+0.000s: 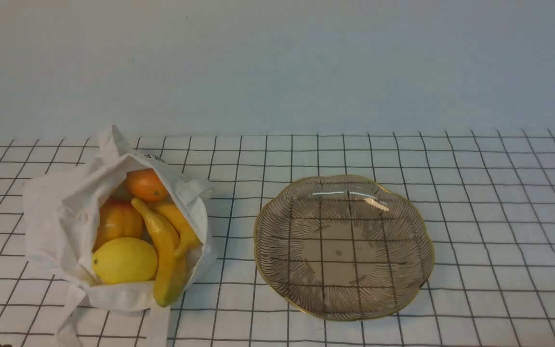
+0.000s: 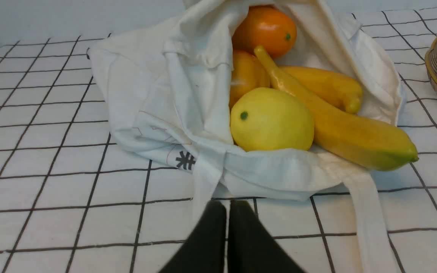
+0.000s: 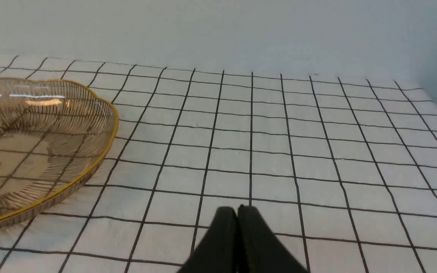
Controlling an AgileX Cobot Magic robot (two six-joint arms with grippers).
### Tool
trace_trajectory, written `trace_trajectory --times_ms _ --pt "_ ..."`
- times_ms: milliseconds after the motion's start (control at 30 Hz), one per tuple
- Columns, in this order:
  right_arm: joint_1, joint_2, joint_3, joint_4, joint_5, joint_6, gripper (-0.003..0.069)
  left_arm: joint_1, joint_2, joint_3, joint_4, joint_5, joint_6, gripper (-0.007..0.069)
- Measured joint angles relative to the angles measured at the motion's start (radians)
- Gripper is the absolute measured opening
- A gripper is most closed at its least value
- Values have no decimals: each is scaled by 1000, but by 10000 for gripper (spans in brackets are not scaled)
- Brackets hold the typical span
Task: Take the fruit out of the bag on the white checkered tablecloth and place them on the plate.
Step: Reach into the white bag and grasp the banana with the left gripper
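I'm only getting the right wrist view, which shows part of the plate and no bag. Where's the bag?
Observer: In the front view, the bag lies on the cloth to the left of the plate.
Operator: Is any fruit sticking out of it?
Observer: Yes, one banana reaches out over the bag's rim, beside the lemon.
Operator: And the left gripper, is it open?
Observer: No, the left wrist view shows the left gripper shut, with nothing between its fingertips.
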Motion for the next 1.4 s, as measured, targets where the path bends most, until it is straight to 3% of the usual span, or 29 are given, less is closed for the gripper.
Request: trace_trajectory --times_ms 800,867,1000,1167,1300,1400 --pt "0 0 0 -1 0 0 -14 0 0 0 -12 -15 -3 -8" --pt "0 0 0 -1 0 0 -14 0 0 1 -60 -49 -22 -8" --pt "0 0 0 -1 0 0 -14 0 0 1 -286 -186 -115 -8" --pt "0 0 0 -1 0 0 -14 0 0 1 -527 -372 -143 -8" --pt "0 0 0 -1 0 0 -14 0 0 1 -675 -541 -144 -8" --pt "0 0 0 -1 0 0 -14 0 0 -7 -713 -639 -145 -8"
